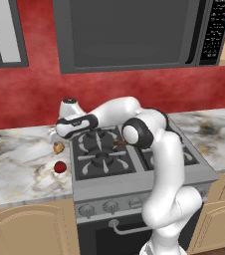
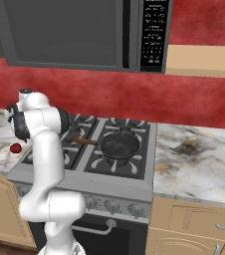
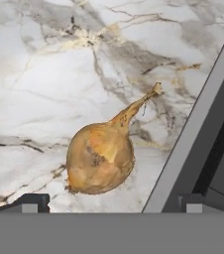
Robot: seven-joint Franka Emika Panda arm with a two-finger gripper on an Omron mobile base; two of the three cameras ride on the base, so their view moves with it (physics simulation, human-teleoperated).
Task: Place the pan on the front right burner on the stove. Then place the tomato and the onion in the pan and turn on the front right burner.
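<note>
Onion [image 3: 100,158]: lies on the marble counter [image 3: 39,84], close under the hand, beside the stove [image 3: 198,134] edge
Gripper [image 3: 111,202]: fingers spread wide, above the onion, holding nothing
Pan [image 2: 118,144]: sits on the front right burner
Tomato [image 1: 60,167]: on the counter, near the onion
Risk: the round bulb may roll or squirt out when pinched
Hidden: fingertips mostly cut off; knobs partly behind the arm
</note>
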